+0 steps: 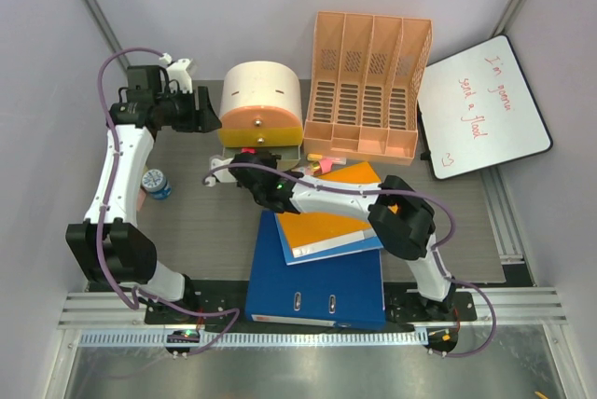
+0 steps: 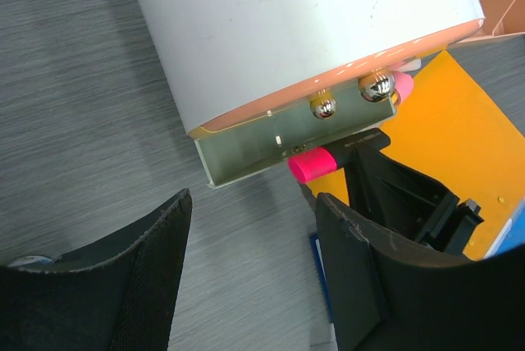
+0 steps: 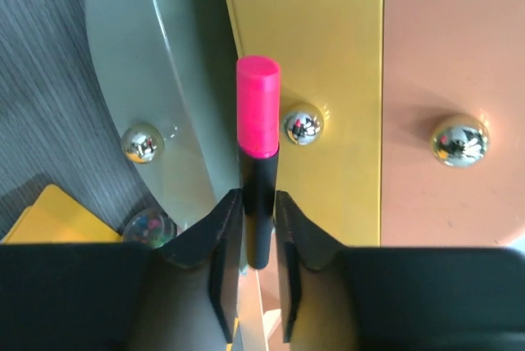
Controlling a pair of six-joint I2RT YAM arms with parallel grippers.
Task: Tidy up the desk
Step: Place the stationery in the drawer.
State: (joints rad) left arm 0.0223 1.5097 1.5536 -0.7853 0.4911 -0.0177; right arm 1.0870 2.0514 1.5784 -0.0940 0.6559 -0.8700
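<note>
The desk [image 1: 205, 231] is a dark grey wood-grain top. A white arched drawer unit [image 1: 261, 101] stands at the back. Its lowest, green drawer [image 2: 246, 150] stands pulled out a little. My right gripper [image 1: 244, 158] is at the unit's front. In the right wrist view it [image 3: 258, 203] is shut on a black marker with a pink cap [image 3: 258, 113], cap pointing at the drawer fronts. The marker also shows in the left wrist view [image 2: 316, 162]. My left gripper [image 1: 210, 112] is open and empty at the unit's left side, and the left wrist view shows it [image 2: 254, 203] above bare desk.
A peach file organizer [image 1: 368, 82] stands right of the drawer unit, with a whiteboard [image 1: 480, 105] with red writing beside it. Orange notebooks [image 1: 322, 227] lie on a blue binder [image 1: 317, 278] at the front. A small blue-capped bottle [image 1: 157, 183] lies at the left.
</note>
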